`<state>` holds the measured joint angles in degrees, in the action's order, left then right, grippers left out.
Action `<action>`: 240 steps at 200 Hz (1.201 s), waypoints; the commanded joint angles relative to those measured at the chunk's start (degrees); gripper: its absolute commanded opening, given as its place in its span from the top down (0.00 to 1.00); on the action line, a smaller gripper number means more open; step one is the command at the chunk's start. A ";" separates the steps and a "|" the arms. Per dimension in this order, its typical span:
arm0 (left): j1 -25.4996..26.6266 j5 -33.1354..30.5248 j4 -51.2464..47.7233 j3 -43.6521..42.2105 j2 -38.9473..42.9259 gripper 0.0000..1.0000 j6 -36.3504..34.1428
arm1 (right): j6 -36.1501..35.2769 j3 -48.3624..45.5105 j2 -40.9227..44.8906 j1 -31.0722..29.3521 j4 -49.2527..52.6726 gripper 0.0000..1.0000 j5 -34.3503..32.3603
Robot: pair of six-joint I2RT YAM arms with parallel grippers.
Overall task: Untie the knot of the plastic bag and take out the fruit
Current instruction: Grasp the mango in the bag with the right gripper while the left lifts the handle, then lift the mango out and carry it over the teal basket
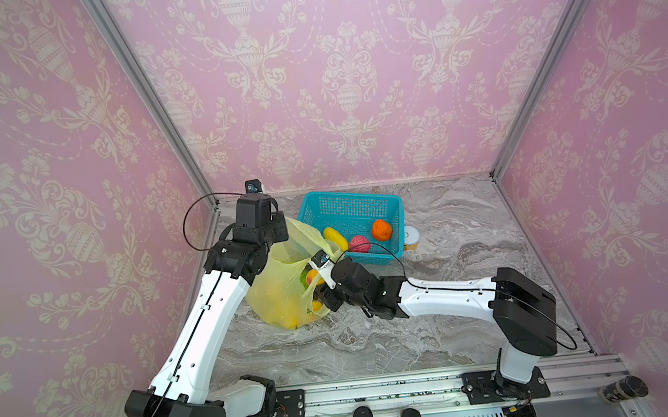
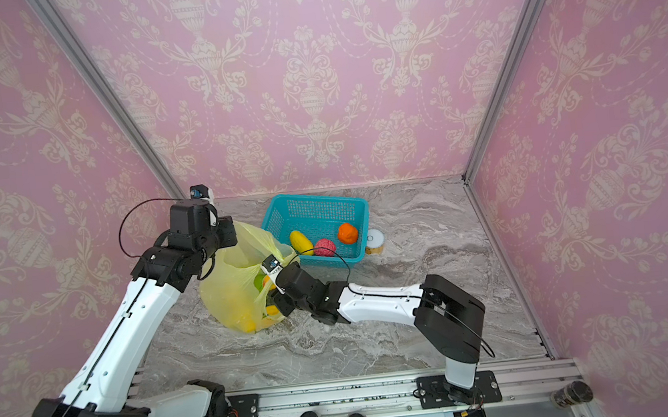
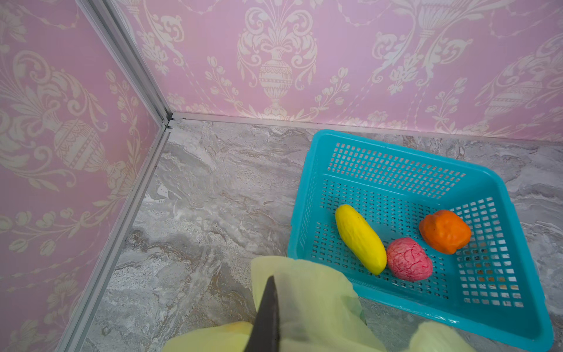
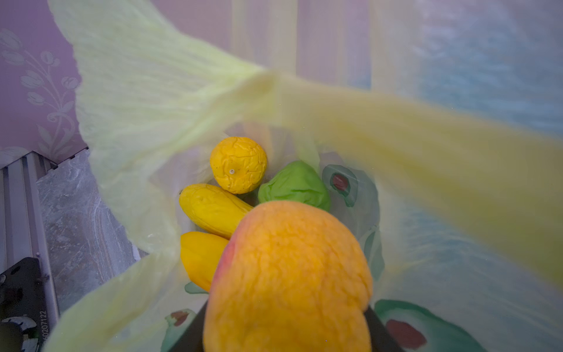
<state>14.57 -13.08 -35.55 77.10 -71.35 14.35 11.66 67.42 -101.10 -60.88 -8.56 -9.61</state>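
The plastic bag (image 1: 277, 290) stands open-mouthed on the marble table; the knot is out of view. My left gripper (image 3: 274, 283) is shut on the bag's rim (image 3: 304, 298) and holds it up at the back left. My right gripper (image 4: 286, 329) reaches into the mouth, shut on a round yellow-orange fruit (image 4: 289, 274), which also shows in a top view (image 1: 313, 277). Deeper inside lie a round yellow fruit (image 4: 238, 164), two long yellow ones (image 4: 213, 207) and a green one (image 4: 294, 186).
Behind the bag, the teal basket (image 1: 348, 200) holds a long yellow fruit (image 1: 335, 238), a pink-red one (image 1: 360, 243) and an orange one (image 1: 381, 230). A small can (image 1: 411, 239) stands at the basket's right. Bottles (image 1: 623, 388) stand at the front rail.
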 commanded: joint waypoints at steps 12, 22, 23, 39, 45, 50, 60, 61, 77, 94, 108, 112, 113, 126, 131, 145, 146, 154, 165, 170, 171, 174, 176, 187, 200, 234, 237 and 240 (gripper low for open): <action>-0.61 10.53 4.22 -3.79 2.90 1.00 -2.85 | 0.36 -2.15 2.50 -0.21 -3.66 0.80 0.30; -0.65 10.47 3.08 -4.18 3.50 1.00 -3.87 | 0.67 -2.50 3.09 -0.20 -4.34 0.79 -0.64; -0.62 10.37 3.01 -4.25 3.55 1.00 -3.93 | 0.70 -2.53 3.09 -0.25 -4.40 0.79 -0.70; -0.63 10.15 3.05 -5.78 4.71 1.00 -4.93 | 1.45 -2.32 3.32 -0.04 -5.21 0.77 -1.82; -0.67 10.50 2.95 -5.91 4.94 1.00 -5.24 | 1.76 -1.89 2.88 0.01 -5.53 0.76 -1.82; -0.54 11.08 3.01 -5.99 5.14 1.00 -5.44 | 1.95 -1.41 2.42 0.12 -6.02 0.76 -1.52; -0.58 11.95 3.48 -6.17 5.55 1.00 -5.84 | 2.14 -0.70 0.92 0.15 -7.25 0.76 -0.57; -0.54 12.03 3.52 -6.21 5.58 1.00 -5.83 | 2.14 -0.71 0.78 0.15 -7.35 0.76 -0.45; -0.59 12.76 3.77 -6.43 5.75 1.00 -5.91 | 2.06 4.11 -1.88 0.15 -8.33 0.77 4.35; -0.64 12.82 3.74 -6.35 5.53 1.00 -5.83 | 1.48 6.05 -2.96 -1.31 -8.98 0.79 11.50; -0.61 12.44 3.67 -6.35 5.45 1.00 -5.57 | -1.64 5.26 -2.41 -4.93 -10.09 0.78 11.37; -0.62 12.33 3.68 -6.28 5.44 1.00 -5.44 | -2.63 5.04 -2.26 -6.02 -10.07 0.78 10.74; -0.60 12.26 3.62 -6.27 5.43 1.00 -5.41 | -2.88 4.98 -2.22 -6.36 -10.03 0.78 10.57; -0.62 11.68 3.25 -6.01 5.35 1.00 -5.19 | -5.26 3.81 -1.53 -9.75 -9.64 0.79 8.61; -0.68 11.38 3.15 -5.91 5.45 1.00 -5.12 | -5.70 2.98 -1.12 -10.57 -9.80 0.80 8.16; -0.60 10.91 3.04 -5.99 5.61 1.00 -4.82 | -5.59 0.38 0.73 -11.62 -10.87 0.80 7.00; -0.64 10.90 3.04 -5.99 5.61 1.00 -4.80 | -5.55 -0.65 0.95 -11.62 -11.00 0.80 6.94; -0.66 10.67 3.03 -6.00 5.66 1.00 -4.70 | -5.49 -3.85 2.58 -11.87 -12.00 0.80 6.63; -0.65 10.53 2.91 -5.82 5.45 1.00 -4.68 | -6.21 -7.25 5.46 -12.13 -13.23 0.80 6.00; -0.67 10.51 2.92 -5.82 5.36 1.00 -4.68 | -6.60 -8.74 6.91 -12.36 -13.37 0.80 4.76; -0.68 10.52 2.89 -5.82 5.40 1.00 -4.68 | -6.67 -9.03 7.20 -12.39 -13.44 0.80 4.50; -0.67 10.50 2.90 -5.78 5.37 1.00 -4.60 | -6.87 -9.92 8.11 -12.48 -13.46 0.80 3.64; -0.61 10.57 2.93 -5.81 5.35 1.00 -4.60 | -7.01 -10.46 8.68 -12.50 -13.38 0.80 3.04; -0.61 10.62 2.87 -5.82 5.26 1.00 -4.52 | -7.60 -13.45 11.99 -12.51 -12.69 0.81 -0.46; -0.62 10.56 2.79 -5.82 5.34 1.00 -4.65 | -8.54 -17.12 16.38 -12.51 -11.81 0.81 -5.86; -0.65 10.11 3.20 -6.17 6.14 1.00 -4.97 | -10.24 -24.29 27.56 -11.97 -10.75 0.82 -14.82; -0.71 10.22 3.27 -6.22 6.14 1.00 -4.98 | -10.33 -24.59 28.48 -11.71 -10.64 0.82 -15.35; -0.67 10.20 3.34 -6.25 6.14 1.00 -5.00 | -10.42 -24.82 29.30 -11.41 -10.49 0.82 -15.77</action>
<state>14.04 -1.85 -32.38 71.18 -66.41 9.91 3.70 45.45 -78.08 -73.25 -19.03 -16.71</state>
